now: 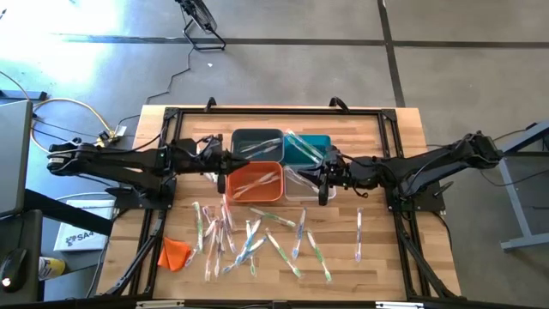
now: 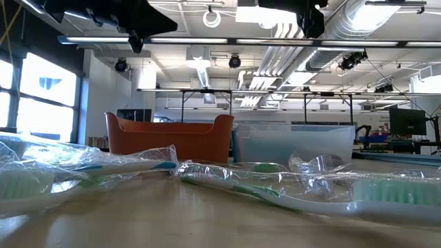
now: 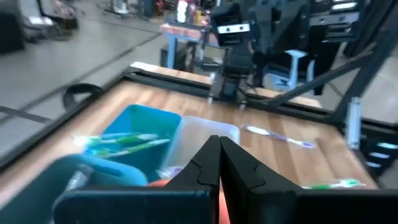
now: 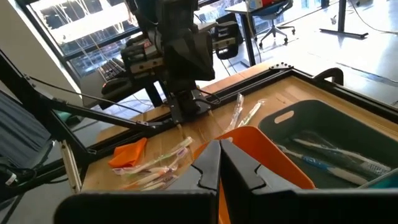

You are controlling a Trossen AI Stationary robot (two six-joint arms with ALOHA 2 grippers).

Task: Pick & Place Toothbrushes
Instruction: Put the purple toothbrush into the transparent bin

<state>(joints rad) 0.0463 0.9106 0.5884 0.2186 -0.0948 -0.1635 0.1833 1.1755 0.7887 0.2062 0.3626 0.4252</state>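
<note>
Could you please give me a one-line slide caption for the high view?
Both grippers, left and right, hover shut over four bins while wrapped toothbrushes lie scattered on the wooden table.

High view: overhead, straight down on the whole surface (image 1: pixel 395 129).
Low view: at surface height, close behind wrapped toothbrushes (image 2: pixel 275 186), facing the room.
Wrist views: each faces the opposite arm across the bins.
Shared by all: orange bin (image 1: pixel 255 182).
</note>
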